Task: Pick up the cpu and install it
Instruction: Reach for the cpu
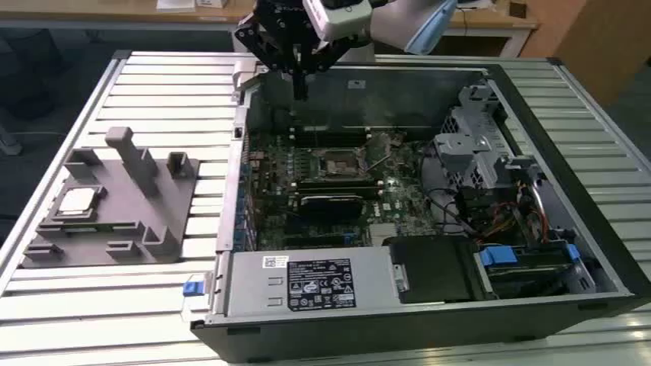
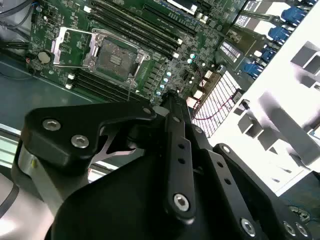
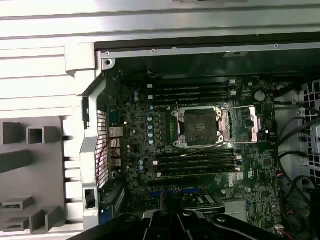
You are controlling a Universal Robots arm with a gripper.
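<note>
Gripper (image 1: pixel 299 93), closed, above case (image 1: pixel 407 335); cpu (image 1: pixel 78 200) on holder (image 1: pixel 152 221).

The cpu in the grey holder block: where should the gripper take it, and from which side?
Probably by two opposite thin edges of the cpu, coming straight down. It lies flat, top up, seated on the grey holder block, so only its top is exposed; a tall post rises beside it toward the exterior view's right. Whether the seat leaves room at the edges cannot be told.

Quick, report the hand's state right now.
Hand: closed, holding nothing. The cpu sits on the grey holder block, apart from it.
</note>
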